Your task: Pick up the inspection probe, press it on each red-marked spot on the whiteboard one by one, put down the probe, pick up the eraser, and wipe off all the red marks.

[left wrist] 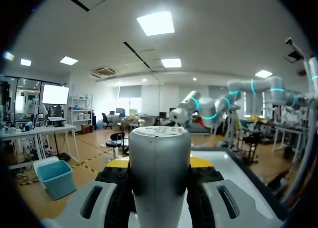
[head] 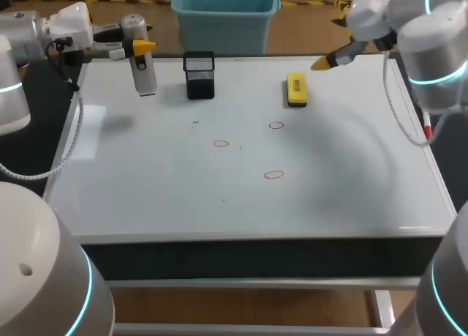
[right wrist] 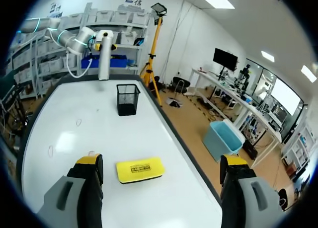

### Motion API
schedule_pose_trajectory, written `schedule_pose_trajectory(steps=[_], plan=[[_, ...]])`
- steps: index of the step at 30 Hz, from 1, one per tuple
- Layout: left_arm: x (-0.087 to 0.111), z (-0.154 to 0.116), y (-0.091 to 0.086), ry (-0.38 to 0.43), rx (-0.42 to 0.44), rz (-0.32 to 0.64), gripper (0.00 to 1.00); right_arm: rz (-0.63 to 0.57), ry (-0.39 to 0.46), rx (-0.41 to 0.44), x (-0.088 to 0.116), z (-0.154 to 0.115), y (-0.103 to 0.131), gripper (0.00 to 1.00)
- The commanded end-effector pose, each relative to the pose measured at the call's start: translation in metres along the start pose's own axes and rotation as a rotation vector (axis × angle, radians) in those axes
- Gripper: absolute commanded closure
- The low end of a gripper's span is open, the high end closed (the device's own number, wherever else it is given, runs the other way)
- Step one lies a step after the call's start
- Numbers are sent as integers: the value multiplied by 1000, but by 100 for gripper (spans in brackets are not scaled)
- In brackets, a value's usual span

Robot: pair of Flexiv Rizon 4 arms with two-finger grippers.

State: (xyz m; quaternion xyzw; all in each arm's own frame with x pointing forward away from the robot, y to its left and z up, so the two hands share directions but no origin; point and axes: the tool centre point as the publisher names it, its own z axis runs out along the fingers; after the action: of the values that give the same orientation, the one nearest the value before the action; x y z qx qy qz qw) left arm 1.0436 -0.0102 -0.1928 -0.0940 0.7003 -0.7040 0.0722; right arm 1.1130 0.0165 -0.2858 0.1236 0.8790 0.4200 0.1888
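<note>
Probe (head: 145, 76), a grey cylindrical inspection tool, held upright over the whiteboard's (head: 146, 189) far left corner.
Head view: left gripper (head: 143, 47) clamps it; three red-ringed marks (head: 221, 143) lie toward the middle, black mesh pen cup (head: 199, 75) beside that path. Left wrist view: the probe (left wrist: 159, 188) fills the gap between both fingers. Right wrist view: right gripper (right wrist: 161, 163) spread wide, empty, flat yellow eraser (right wrist: 140, 169) just ahead.

The tabletop (head: 351, 197) is glossy white, marked with three thin red rings (head: 273, 175). At their one o'clock lies an eraser (head: 296, 89), bright yellow with a dark label. At their eleven o'clock stands a black mesh cup (head: 199, 75). The probe (head: 145, 74) is silver-grey. The left pincer (head: 142, 49) and right pincer (head: 322, 64) have yellow tips.
</note>
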Motion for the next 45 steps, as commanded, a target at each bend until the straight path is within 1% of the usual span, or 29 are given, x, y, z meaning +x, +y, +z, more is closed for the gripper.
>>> schedule_pose_trajectory(steps=[1,2,6,8,9,12,13,15,16,17,18,19,36,37,38,39,40,41,42,43,45], plan=[[1,1,-1,-2,2,2,100,-453,669,551,3,4,-2,0],[1,1,-1,-2,2,2,100,-488,689,589,5,6,-4,0],[1,1,-1,-2,2,2,100,-604,763,689,15,12,-10,0],[1,1,-1,-2,2,2,100,-657,780,739,19,16,-12,0],[1,1,-1,-2,2,2,100,-668,795,755,21,17,-13,0],[1,1,-1,-2,2,2,100,-715,800,771,26,21,-15,0],[1,1,-1,-2,2,2,100,-734,789,778,28,21,-14,0],[1,1,-1,-2,2,2,100,-750,772,773,30,23,-15,0],[1,1,-1,-2,2,2,100,-762,737,765,30,25,-15,0],[1,1,-1,-2,2,2,100,-741,723,739,30,26,-14,0],[1,1,-1,-2,2,2,100,-748,684,740,29,27,-12,0],[1,1,-1,-2,2,2,100,-733,628,717,28,27,-10,0],[1,1,-1,-2,2,2,100,-733,628,717,28,27,-10,0],[1,1,-1,-2,2,2,100,-740,644,726,25,29,-14,0],[1,1,-1,-2,2,2,100,-773,659,709,22,30,-17,0],[1,1,-1,-2,2,2,100,-825,660,654,20,32,-18,0],[1,1,-1,-2,2,2,100,-825,625,638,18,31,-20,0],[1,1,-1,-2,2,2,100,-842,645,689,17,32,-23,0],[1,1,-1,-2,2,2,100,-876,653,697,16,34,-26,0],[1,1,-1,-2,2,2,100,-889,650,665,16,36,-28,0],[1,1,-1,-2,2,2,100,-947,686,662,16,40,-32,0]])
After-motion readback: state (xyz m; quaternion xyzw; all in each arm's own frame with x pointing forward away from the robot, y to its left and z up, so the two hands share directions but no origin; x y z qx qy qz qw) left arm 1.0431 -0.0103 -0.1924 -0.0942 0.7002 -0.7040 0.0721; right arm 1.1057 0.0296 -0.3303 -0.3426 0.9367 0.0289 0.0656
